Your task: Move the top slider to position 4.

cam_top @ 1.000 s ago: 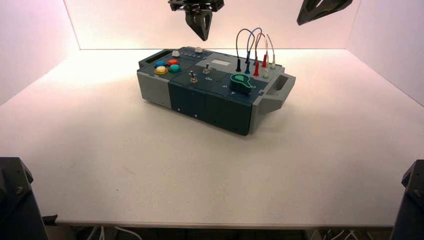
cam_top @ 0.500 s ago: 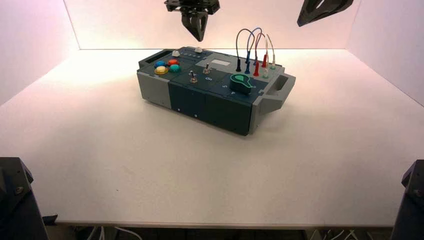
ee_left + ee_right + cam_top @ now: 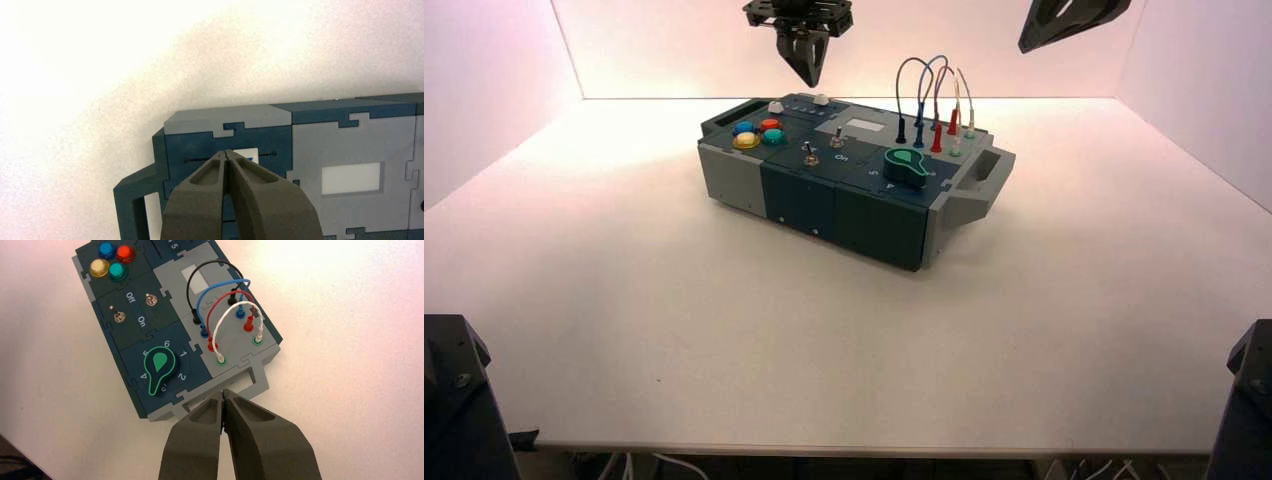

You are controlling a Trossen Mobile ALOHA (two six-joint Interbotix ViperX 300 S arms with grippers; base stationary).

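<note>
The top slider (image 3: 821, 99) is a white block at the far edge of the box (image 3: 864, 215), in the upper middle of the high view. In the left wrist view its knob sits partway along a dark slot, nearer the end beside the pale grey panel (image 3: 400, 200), partly covered by the left gripper (image 3: 225, 152). That gripper hangs over the box's far edge near the slider, pointing down, at the top of the high view; its jaws are clenched, with nothing between them. Whether it touches the knob cannot be told.

The right gripper (image 3: 223, 392) waits at the upper right of the high view, well apart from the slider, its jaws also pressed together and empty.

The box stands angled on the desk (image 3: 824, 370). A second white knob (image 3: 776, 107) lies left of the top slider in the high view, with blue (image 3: 743, 128), red (image 3: 770, 125), yellow (image 3: 746, 141) and green (image 3: 773, 136) buttons below it. Two metal toggle switches (image 3: 811, 157) stand near the middle of the box. Right of them is a green-topped knob (image 3: 160, 365), pointing between 3 and 4, with black, blue, red and white wires (image 3: 224, 283) looping above the box.
</note>
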